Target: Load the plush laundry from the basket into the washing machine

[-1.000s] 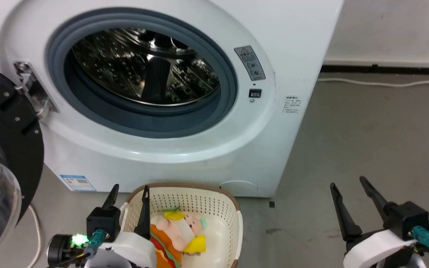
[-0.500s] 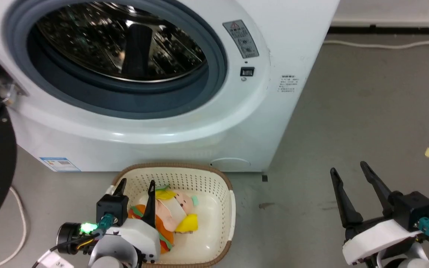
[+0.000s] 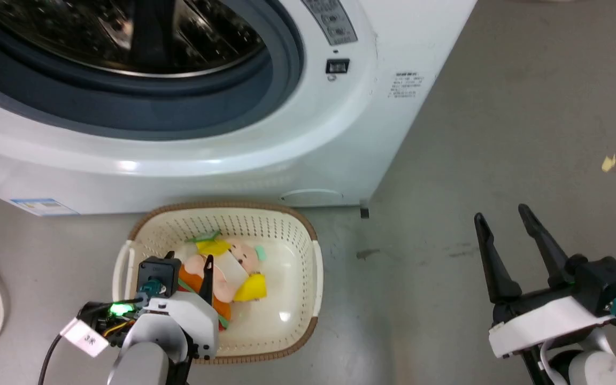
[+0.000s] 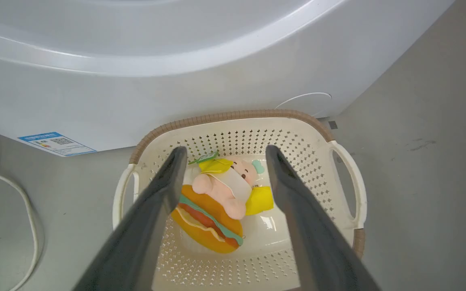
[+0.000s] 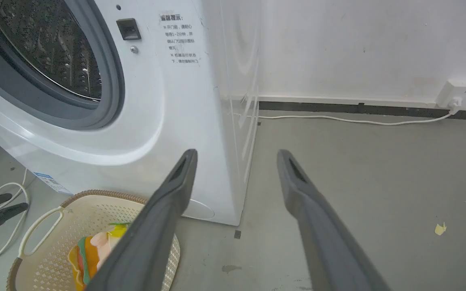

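Orange-tan hamburger plush (image 4: 208, 222) and pink-faced doll (image 4: 227, 190) are lying in the cream plastic basket (image 4: 233, 115); the left gripper (image 4: 225, 148) is hanging open above, empty.

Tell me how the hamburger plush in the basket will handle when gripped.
The hamburger plush looks soft and stuffed, so it will probably squash under the fingers and weigh little. The doll rests partly on it, so lifting may drag the doll along or tip it off.

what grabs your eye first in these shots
The big white washing machine with its open drum mouth spans the head view's top. On the floor before it sits the cream basket, holding a bright hamburger plush and a pink-faced doll, with the left gripper open above them.
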`<state>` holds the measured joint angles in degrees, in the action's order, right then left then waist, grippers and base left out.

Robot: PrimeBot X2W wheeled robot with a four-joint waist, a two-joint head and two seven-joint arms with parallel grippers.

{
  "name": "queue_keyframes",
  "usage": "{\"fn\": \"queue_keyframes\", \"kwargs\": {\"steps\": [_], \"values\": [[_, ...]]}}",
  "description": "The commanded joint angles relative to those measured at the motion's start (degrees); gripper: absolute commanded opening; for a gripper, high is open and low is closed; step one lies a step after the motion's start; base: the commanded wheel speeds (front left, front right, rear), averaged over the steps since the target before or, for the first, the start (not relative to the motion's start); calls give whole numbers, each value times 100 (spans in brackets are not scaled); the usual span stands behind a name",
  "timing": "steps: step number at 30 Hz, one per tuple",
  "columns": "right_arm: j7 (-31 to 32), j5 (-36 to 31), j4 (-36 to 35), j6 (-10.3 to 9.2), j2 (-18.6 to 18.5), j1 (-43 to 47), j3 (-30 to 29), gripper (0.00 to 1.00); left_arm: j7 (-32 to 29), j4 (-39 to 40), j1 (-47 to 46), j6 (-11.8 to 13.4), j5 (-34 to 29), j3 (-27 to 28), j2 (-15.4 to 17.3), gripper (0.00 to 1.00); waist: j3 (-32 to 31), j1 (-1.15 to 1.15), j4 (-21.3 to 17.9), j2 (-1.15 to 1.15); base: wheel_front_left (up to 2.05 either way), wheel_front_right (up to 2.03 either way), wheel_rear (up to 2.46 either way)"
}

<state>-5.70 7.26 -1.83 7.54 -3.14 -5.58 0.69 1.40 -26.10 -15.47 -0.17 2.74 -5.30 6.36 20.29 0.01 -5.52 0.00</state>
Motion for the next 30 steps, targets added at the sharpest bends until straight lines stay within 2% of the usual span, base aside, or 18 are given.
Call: {"fn": "queue_keyframes", "kwargs": {"steps": [1,15,20,30], "values": [[-54,83,-40,-2,11,-138,28,100,-27,-178,-180,-16,43,-45,65,100,191,-1,-78,0,0,0,0],[-221,381,-81,-3,14,-442,-14,100,-196,-1133,-957,-23,163,-210,428,100,1048,-1,-292,0,0,0,0],[-281,523,-106,-3,15,-564,-21,100,-440,-1467,-1271,3,119,-363,580,100,1351,-1,-405,0,0,0,0],[-400,910,-71,-3,17,-753,-58,100,-1053,-2094,-1891,-242,49,-713,936,100,1914,-1,-618,0,0,0,0]]}}
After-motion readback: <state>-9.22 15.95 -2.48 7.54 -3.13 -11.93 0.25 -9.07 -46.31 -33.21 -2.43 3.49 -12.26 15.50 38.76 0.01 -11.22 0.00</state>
